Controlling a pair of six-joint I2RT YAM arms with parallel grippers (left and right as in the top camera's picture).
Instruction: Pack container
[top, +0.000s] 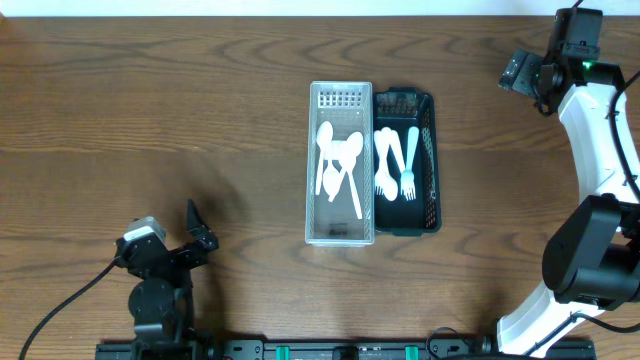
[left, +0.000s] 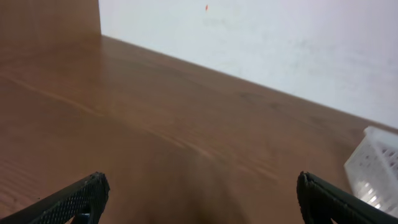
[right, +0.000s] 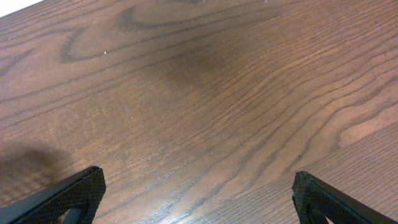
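Note:
A white plastic container stands at the table's middle with several white spoons in it. A black basket sits against its right side with white forks in it. My left gripper is open and empty at the front left, far from both; its view shows bare table and the white container's corner at the right edge. My right gripper is open and empty at the far right, over bare wood.
The wooden table stretches bare to the left and back. A white wall shows beyond the table's edge in the left wrist view. The right arm's white links rise along the right edge.

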